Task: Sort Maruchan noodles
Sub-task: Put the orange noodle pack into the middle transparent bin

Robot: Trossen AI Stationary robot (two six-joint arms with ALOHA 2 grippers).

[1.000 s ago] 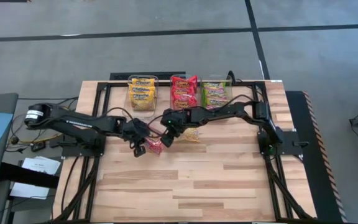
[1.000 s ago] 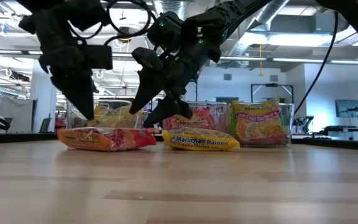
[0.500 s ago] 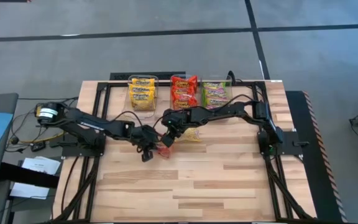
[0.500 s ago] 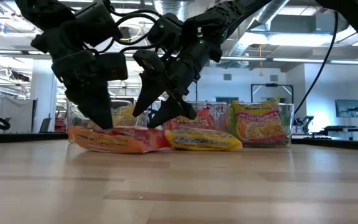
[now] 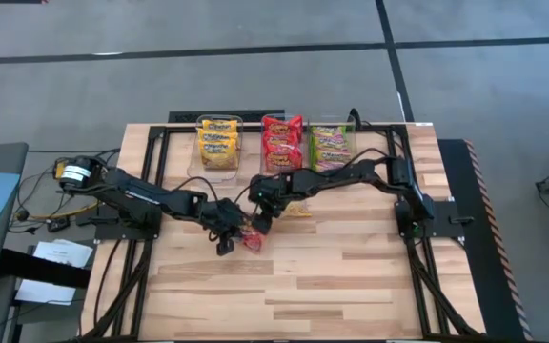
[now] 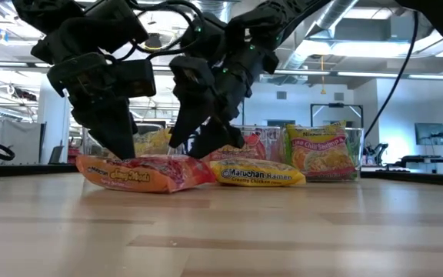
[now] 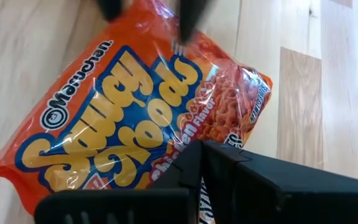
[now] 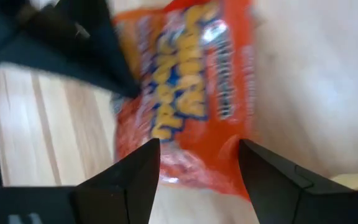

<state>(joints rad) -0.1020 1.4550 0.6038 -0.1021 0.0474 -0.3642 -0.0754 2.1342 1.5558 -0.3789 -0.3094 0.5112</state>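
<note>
On a pale wooden table [image 5: 351,276] in a bright workshop, the red noodle packet [image 6: 144,171] lies flat mid-table. The left gripper [image 5: 225,238], fingers pressed together, touches it; the right gripper [image 5: 261,221] hangs spread above it.

- Red noodle packet [image 7: 135,118]: glossy, crinkly plastic film.
- Table [image 5: 351,276]: pale wood planks, smooth and matt.
- Bins [image 5: 219,145]: clear plastic.
- Right gripper [image 8: 194,165]: matt black fingers.

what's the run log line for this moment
left gripper: shut, at red packet | right gripper: open over it | yellow packet: beside
</note>
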